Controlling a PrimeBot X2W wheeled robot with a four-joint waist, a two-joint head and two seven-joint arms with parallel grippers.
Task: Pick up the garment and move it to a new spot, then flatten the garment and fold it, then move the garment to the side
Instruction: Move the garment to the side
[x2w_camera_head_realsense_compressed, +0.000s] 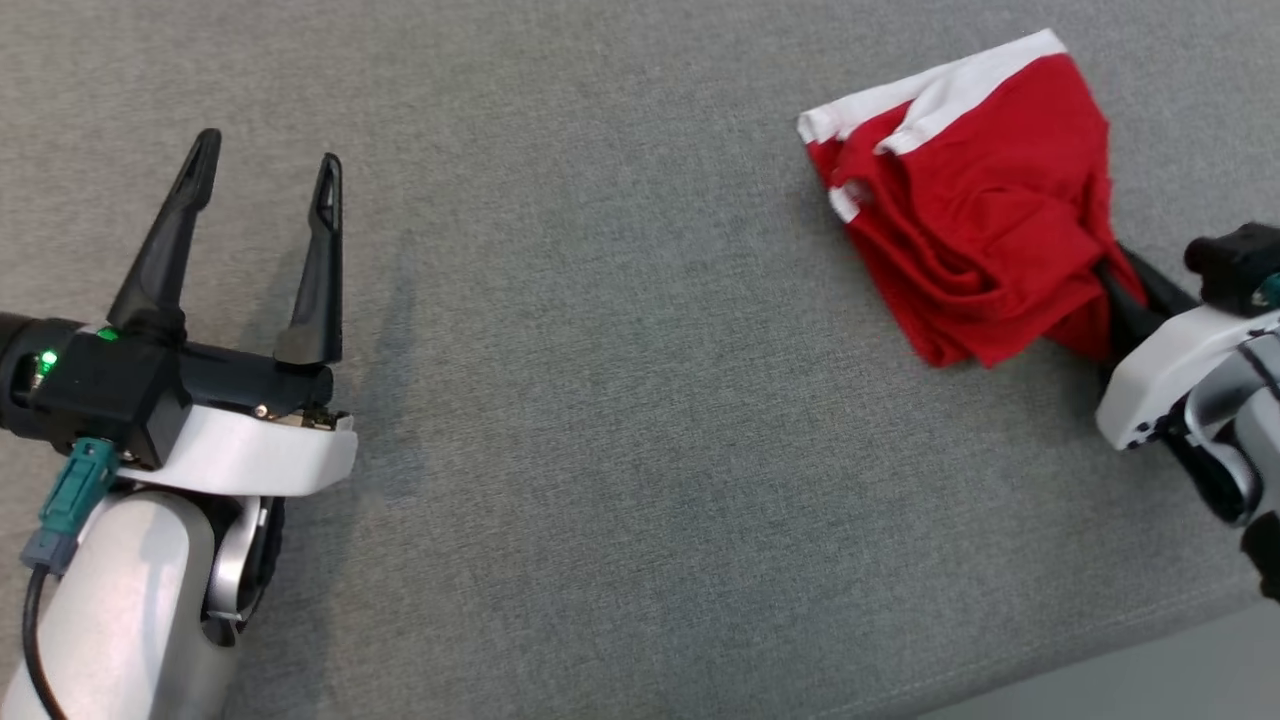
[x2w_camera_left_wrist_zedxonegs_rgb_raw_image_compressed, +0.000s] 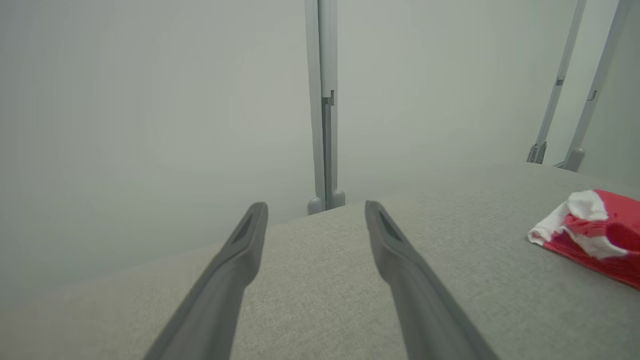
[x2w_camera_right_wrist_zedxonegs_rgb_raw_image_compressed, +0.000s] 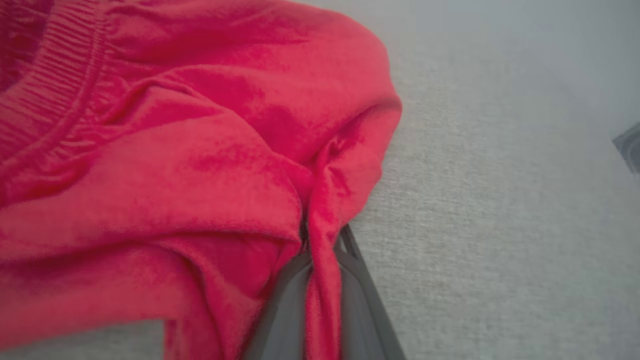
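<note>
Head view, far left of frame: your L gripper (x2w_camera_head_realsense_compressed: 268, 150) sits lower left. Both dark fingers (x2w_camera_head_realsense_compressed: 165, 240) point up the frame & are spread wide, so it's released. A green light (x2w_camera_head_realsense_compressed: 47, 358) glows on its black body, a teal connector (x2w_camera_head_realsense_compressed: 78, 490) plugs in below, & the pale forearm (x2w_camera_head_realsense_compressed: 120, 610) runs off the bottom left corner. It's well apart from the cloth.

Mid frame you've got the grey fabric surface (x2w_camera_head_realsense_compressed: 640, 400), w/ a paler strip at the lower right corner.

Upper right: the garment (x2w_camera_head_realsense_compressed: 980, 210), red w/ white trim (x2w_camera_head_realsense_compressed: 950, 85) along its top edge, lies bunched & creased on the surface, not flat. Its lower right corner is drawn toward your R gripper (x2w_camera_head_realsense_compressed: 1125, 300) at the right edge, mid height. That gripper's fingers go in under the red cloth, tips hidden.

L wrist view: the two fingers stand apart over the grey surface. The garment is at the right edge, mid height, lying on that surface. Top centre there's an upright grey post (x2w_camera_left_wrist_zedxonegs_rgb_raw_image_compressed: 325, 100). Upper right, two slanted struts (x2w_camera_left_wrist_zedxonegs_rgb_raw_image_compressed: 555, 100) stand against a pale wall (x2w_camera_left_wrist_zedxonegs_rgb_raw_image_compressed: 150, 100).

R wrist view: red cloth covers left & centre, w/ a ribbed band (x2w_camera_right_wrist_zedxonegs_rgb_raw_image_compressed: 45, 100) upper left. Bottom centre, the R fingers are clenched on a twisted fold of the garment, pinched btwn them. Grey surface lies to the right.
</note>
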